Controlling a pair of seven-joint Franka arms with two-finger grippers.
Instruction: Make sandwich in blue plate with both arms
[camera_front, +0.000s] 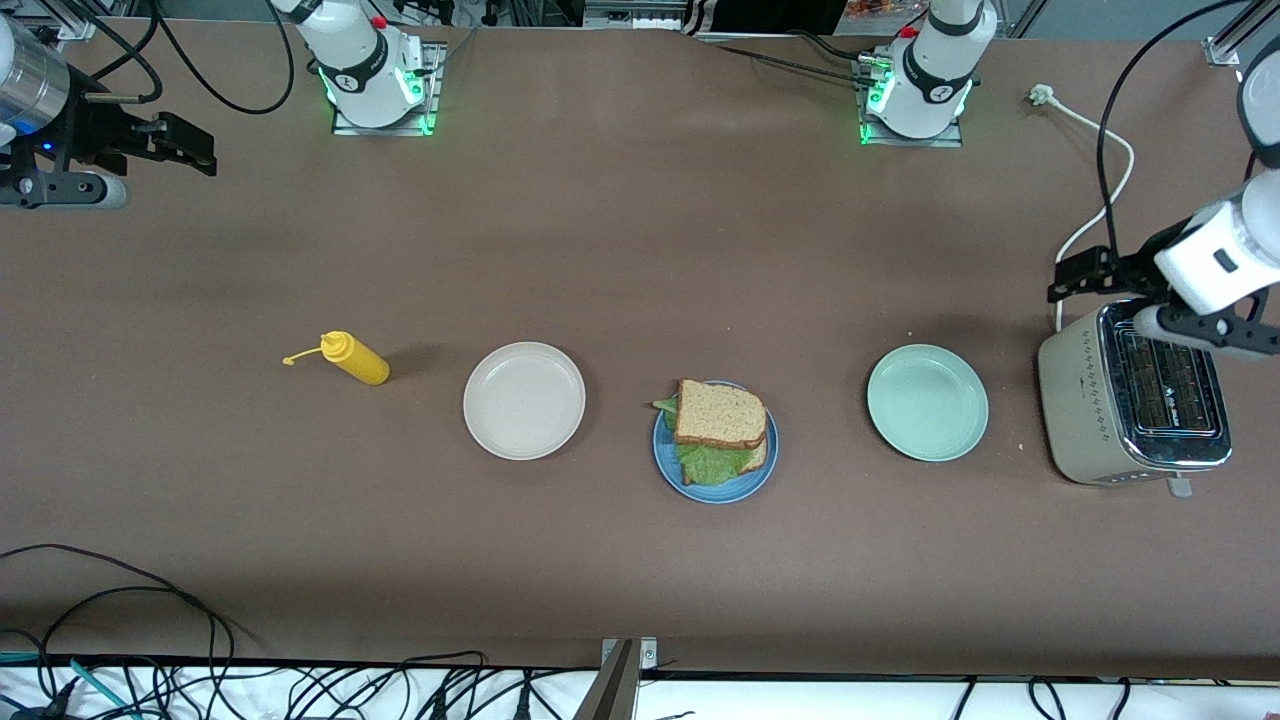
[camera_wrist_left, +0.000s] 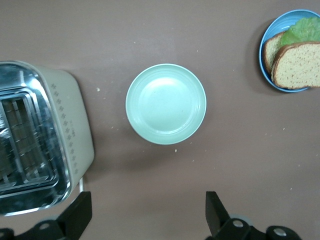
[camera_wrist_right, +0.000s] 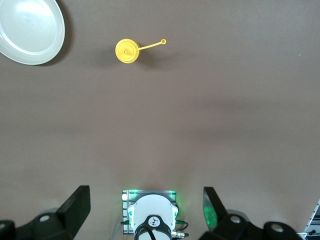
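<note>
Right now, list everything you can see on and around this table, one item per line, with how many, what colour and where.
sandwich: one, brown bread with green lettuce, on the blue plate.
blue plate: one, medium blue, mid-table, between the other two plates.
beige plate: one, off-white, toward the right arm's end.
mint-green plate: one, pale green, toward the left arm's end.
mustard bottle: one, yellow, beside the beige plate.
toaster: one, silver and cream, at the left arm's end.
white power cable: one, white, by the toaster.
left gripper: one, black, open, above the toaster.
right gripper: one, black, open, raised at the right arm's end.
</note>
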